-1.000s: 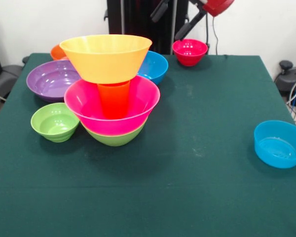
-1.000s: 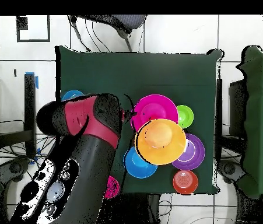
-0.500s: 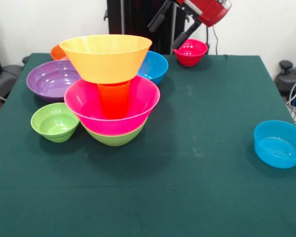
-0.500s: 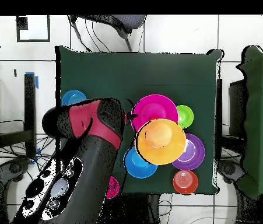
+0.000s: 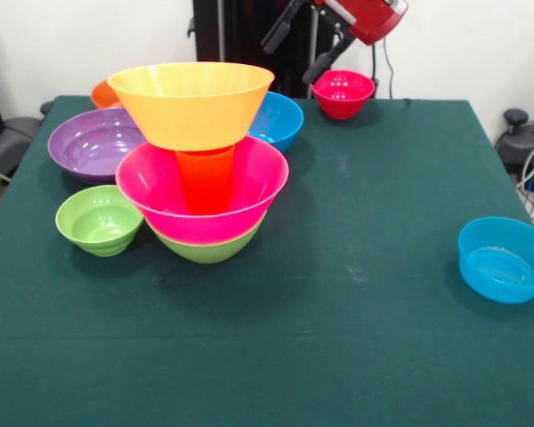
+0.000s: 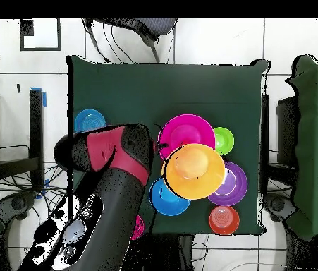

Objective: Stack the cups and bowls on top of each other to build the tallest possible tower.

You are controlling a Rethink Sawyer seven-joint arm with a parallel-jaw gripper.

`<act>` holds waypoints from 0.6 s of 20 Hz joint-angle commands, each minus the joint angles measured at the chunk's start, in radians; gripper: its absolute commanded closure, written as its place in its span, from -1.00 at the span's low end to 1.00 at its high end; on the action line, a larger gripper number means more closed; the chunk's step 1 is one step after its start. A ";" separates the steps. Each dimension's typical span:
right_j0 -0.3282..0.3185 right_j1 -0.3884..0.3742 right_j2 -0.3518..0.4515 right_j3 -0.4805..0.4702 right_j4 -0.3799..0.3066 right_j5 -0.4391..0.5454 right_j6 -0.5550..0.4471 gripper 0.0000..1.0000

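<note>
**Operator:** Front view first. I see the tower [image 5: 200,151] on the left half of the green table [image 5: 356,294]: a green bowl [image 5: 209,249] at the bottom, the big pink bowl [image 5: 205,191] nested in it, the orange cup [image 5: 205,178] standing upright inside the pink one, and the large yellow-orange bowl [image 5: 191,102] sitting on the cup's rim. The gripper [image 5: 304,40] hangs at the top edge, above and to the right of the tower, close to it, high over the table.

**Second:** Are the fingers spread?

**Operator:** Two dark fingers [image 5: 280,27] stand apart with nothing between them, so I read it as spread wide and empty.

**Second:** Other bowls?

**Operator:** A small green bowl [image 5: 99,219] sits just beside the tower's left, a purple bowl [image 5: 93,142] behind that, a blue bowl [image 5: 280,120] behind the tower, an orange rim [image 5: 102,92] at the far left, and a light blue bowl [image 5: 505,259] alone at the right edge.

**Second:** And overhead?

**Operator:** Overhead view: the arm [image 6: 108,183] covers the table's left part, its red end just beside the pink bowl's rim. The yellow-orange bowl hides the cup. I cannot see the fingers here. The light blue bowl lies just beyond the arm's upper left side, and only a sliver of the red bowl shows beside the arm.
</note>
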 commanded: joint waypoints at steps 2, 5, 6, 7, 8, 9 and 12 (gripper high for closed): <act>0.008 0.006 0.044 0.090 -0.018 -0.018 0.126 -1.00; -0.002 0.004 0.045 0.101 -0.020 -0.037 0.119 -1.00; -0.006 0.004 0.045 0.106 -0.021 -0.049 0.117 -1.00; -0.007 0.002 0.044 0.115 -0.022 -0.062 0.121 -1.00; -0.011 0.002 0.044 0.120 -0.023 -0.071 0.119 -1.00; -0.016 0.004 0.047 0.126 -0.024 -0.085 0.118 -1.00; -0.024 0.006 0.048 0.137 -0.028 -0.110 0.118 -1.00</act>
